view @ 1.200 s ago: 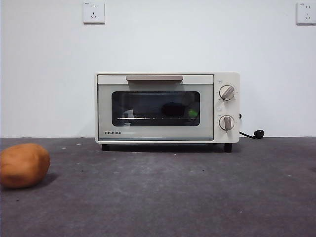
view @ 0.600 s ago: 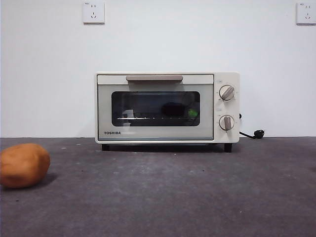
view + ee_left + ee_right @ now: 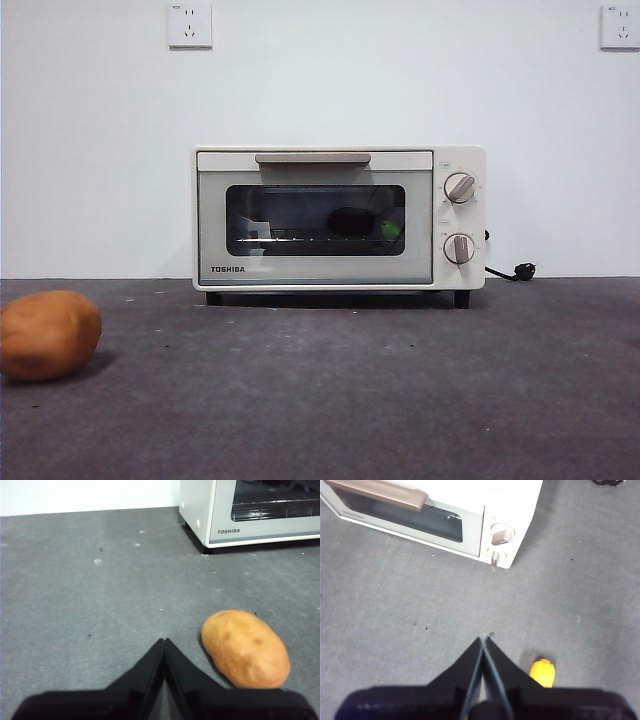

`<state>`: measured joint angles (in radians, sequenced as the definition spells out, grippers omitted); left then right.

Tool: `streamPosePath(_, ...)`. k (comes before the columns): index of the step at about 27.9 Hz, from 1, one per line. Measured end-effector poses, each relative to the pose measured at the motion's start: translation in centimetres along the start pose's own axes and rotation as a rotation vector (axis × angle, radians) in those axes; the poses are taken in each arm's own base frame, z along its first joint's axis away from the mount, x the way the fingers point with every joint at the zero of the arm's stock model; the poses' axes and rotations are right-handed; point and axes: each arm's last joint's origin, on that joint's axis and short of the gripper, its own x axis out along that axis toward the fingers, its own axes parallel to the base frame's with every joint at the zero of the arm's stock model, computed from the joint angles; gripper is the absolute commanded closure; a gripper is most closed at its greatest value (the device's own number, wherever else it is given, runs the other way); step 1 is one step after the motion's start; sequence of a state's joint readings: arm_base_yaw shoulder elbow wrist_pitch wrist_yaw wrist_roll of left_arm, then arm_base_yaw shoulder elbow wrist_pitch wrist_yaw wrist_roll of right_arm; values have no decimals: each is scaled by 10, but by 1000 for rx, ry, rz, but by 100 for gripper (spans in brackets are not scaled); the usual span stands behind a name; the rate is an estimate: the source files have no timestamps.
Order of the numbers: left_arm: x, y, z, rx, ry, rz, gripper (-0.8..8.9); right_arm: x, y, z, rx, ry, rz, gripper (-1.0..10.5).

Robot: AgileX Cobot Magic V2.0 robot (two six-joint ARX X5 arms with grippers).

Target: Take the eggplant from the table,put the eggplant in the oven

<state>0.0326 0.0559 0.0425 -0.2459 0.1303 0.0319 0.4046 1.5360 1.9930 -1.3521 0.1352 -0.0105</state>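
Observation:
The cream-white TOSHIBA oven (image 3: pixel 338 218) stands at the back of the table (image 3: pixel 330 400) with its door shut. Through the dark glass I see the eggplant (image 3: pixel 356 222) lying on the wire rack, its green cap (image 3: pixel 390 229) toward the knobs. My left gripper (image 3: pixel 164 642) is shut and holds nothing, hovering over the table beside the potato, with the oven's corner (image 3: pixel 250 510) ahead. My right gripper (image 3: pixel 483 641) is shut and holds nothing, above the table in front of the oven's knob side (image 3: pixel 500 535). Neither arm shows in the front view.
An orange-brown potato (image 3: pixel 48 334) (image 3: pixel 246 648) lies at the table's left. A small orange object (image 3: pixel 542 673) lies on the table near the right gripper. The oven's black plug (image 3: pixel 522 270) rests behind it on the right. Two wall sockets (image 3: pixel 190 25) sit high on the white wall.

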Motion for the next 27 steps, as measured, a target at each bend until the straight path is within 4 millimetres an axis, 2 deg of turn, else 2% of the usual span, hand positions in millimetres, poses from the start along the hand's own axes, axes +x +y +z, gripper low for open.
streamPosePath(5,1,0,-1,-1,8,0,817,0,0,0,0,0,-2,946)
streamPosePath(9,1,0,-1,-1,9,0,818,-5,-4,-2,6,-10,-68,946)
streamPosePath(11,1,0,-1,-1,9,0,817,-24,-7,-8,15,-57,-73,946)
streamPosePath(13,1,0,-1,-1,9,0,817,-55,-10,-21,31,-136,-59,946)
streamPosePath(16,1,0,-1,-1,9,0,817,-105,-18,-48,57,-269,-62,946)
streamPosePath(18,1,0,-1,-1,9,0,817,-131,-25,-66,89,-337,-93,946)
streamPosePath(27,1,0,-1,-1,9,0,817,-197,-36,-128,211,-527,-231,946)
